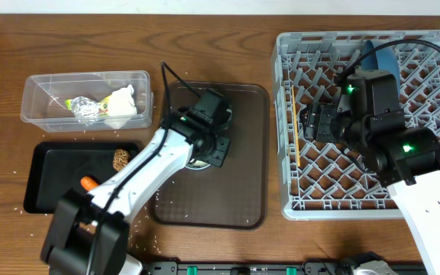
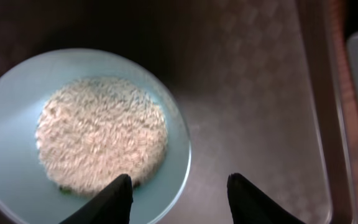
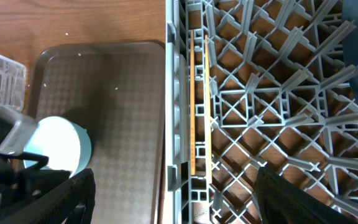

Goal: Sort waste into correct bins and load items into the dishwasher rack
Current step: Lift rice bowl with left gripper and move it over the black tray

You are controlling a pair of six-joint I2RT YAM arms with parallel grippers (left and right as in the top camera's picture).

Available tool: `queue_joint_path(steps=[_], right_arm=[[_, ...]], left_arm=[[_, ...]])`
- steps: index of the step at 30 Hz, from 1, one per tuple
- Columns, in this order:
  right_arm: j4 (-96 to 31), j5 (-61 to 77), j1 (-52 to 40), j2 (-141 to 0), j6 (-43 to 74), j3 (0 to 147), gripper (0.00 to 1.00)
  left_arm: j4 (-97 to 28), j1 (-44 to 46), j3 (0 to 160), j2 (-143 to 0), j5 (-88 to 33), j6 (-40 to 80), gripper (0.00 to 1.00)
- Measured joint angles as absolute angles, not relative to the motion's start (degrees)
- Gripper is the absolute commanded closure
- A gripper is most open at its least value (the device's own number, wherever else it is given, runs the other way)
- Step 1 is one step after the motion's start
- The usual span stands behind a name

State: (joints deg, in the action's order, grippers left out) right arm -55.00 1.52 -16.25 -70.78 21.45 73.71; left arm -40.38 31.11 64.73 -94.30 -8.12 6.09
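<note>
The light-blue bowl (image 2: 5, 180) holds white rice (image 2: 101, 134) and stands on the brown serving tray (image 1: 243, 183). My left gripper (image 2: 179, 180) is open and straddles the bowl's right rim, one finger over the inside and one over the tray; it also shows in the overhead view (image 1: 205, 149). My right gripper (image 3: 174, 174) is open and empty above the left edge of the grey dishwasher rack (image 1: 426, 202). The blue plate (image 1: 374, 53) stands in the rack's far part. The bowl also shows in the right wrist view (image 3: 55, 146). The cups are out of view.
The clear box (image 1: 44, 88) holds crumpled wrappers (image 1: 82, 107) and white tissue (image 1: 122, 103). The black tray (image 1: 48, 183) holds a brown lump (image 1: 120, 158) and the carrot (image 1: 88, 182). Wooden chopsticks (image 3: 194, 106) lie along the rack's left side. Loose rice grains dot the table.
</note>
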Motion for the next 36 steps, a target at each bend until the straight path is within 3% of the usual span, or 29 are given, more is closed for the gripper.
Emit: queue_joint_path(steps=[7, 9, 12, 14, 28, 30, 32, 36], right_arm=[[-55.0, 1.5, -16.3, -70.8, 21.9, 73.7, 0.24], [-55.0, 1.5, -16.3, -70.8, 22.0, 73.7, 0.24], [-55.0, 1.5, -16.3, -70.8, 22.0, 73.7, 0.24], [-55.0, 1.5, -16.3, -70.8, 22.0, 73.7, 0.24], [-55.0, 1.5, -16.3, -70.8, 22.0, 73.7, 0.24], [-55.0, 1.5, -16.3, -70.8, 22.0, 73.7, 0.24], [-55.1, 1.5, -16.3, -70.8, 22.0, 73.7, 0.24], [-55.2, 1.5, -16.3, -70.8, 22.0, 73.7, 0.23]], left_arm=[[-38.3, 31.3, 64.6, -101.1, -7.0, 5.9, 0.65], [-38.2, 31.6, 64.4, -102.1, -7.0, 5.9, 0.71], [-37.8, 32.1, 64.2, -102.7, -7.1, 6.1, 0.9], [-36.9, 32.4, 64.2, -102.8, -7.0, 5.8, 0.94], [-34.5, 32.6, 64.3, -103.7, -5.3, 5.6, 0.94], [-33.8, 32.7, 64.3, -103.7, -4.3, 5.4, 0.85], [-32.9, 32.7, 64.3, -104.4, -4.0, 5.3, 0.68], [-32.6, 32.7, 64.1, -106.5, -3.4, 5.6, 0.55]])
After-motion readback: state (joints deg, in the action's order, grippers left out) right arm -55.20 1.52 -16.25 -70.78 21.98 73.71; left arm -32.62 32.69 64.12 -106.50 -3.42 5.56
